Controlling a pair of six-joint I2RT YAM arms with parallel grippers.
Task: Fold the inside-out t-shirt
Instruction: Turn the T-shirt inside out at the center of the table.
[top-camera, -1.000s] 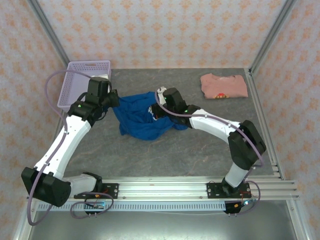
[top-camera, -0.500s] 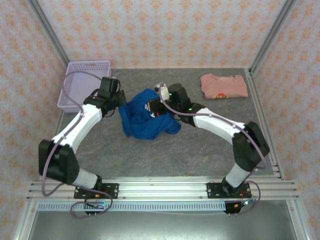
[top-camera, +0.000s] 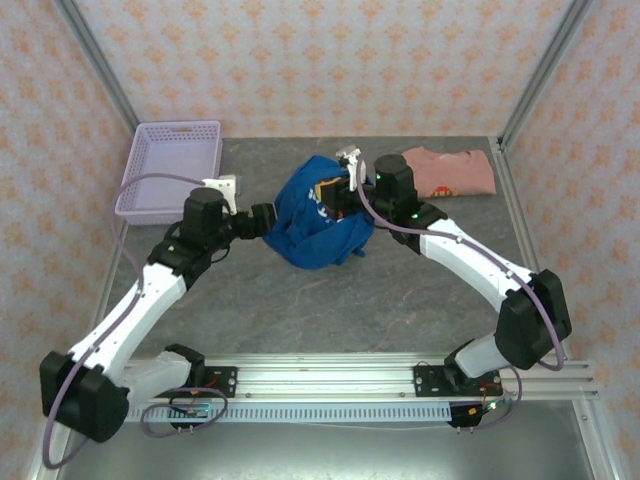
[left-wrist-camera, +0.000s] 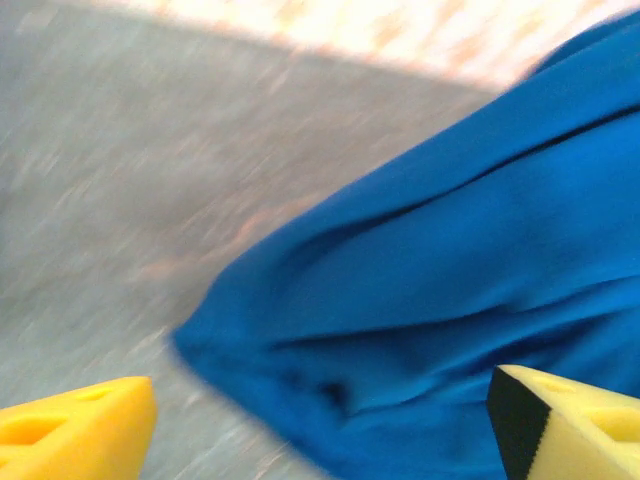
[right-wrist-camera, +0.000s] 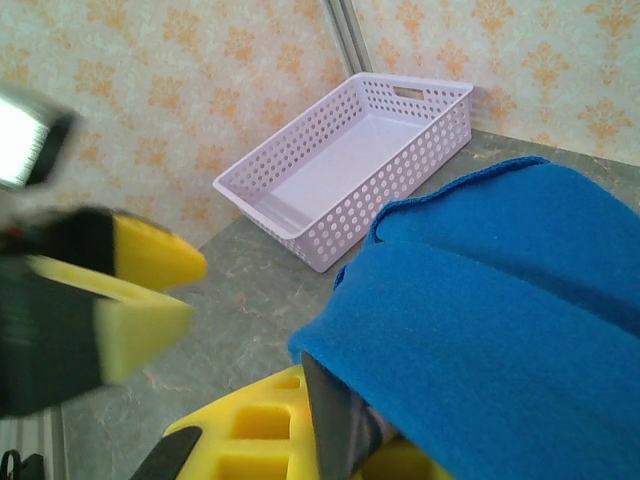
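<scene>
Pinching soft, rumpled blue shirt (top-camera: 322, 228) in tightly closed right gripper (top-camera: 337, 191), cloth bunched beneath; left gripper (left-wrist-camera: 320, 425) spread wide, holding nothing, creased folds just ahead of yellow fingers (left-wrist-camera: 75, 425).

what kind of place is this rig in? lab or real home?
Probably a lab test cell: aluminium frame holding wallpaper-print panels, arms bolted to a rail, plus a blue t-shirt and basket.

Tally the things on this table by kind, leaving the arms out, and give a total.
Shirts: 2 (the blue t-shirt and the folded pink shirt)
Baskets: 1 (the lavender basket)
Total: 3
</scene>
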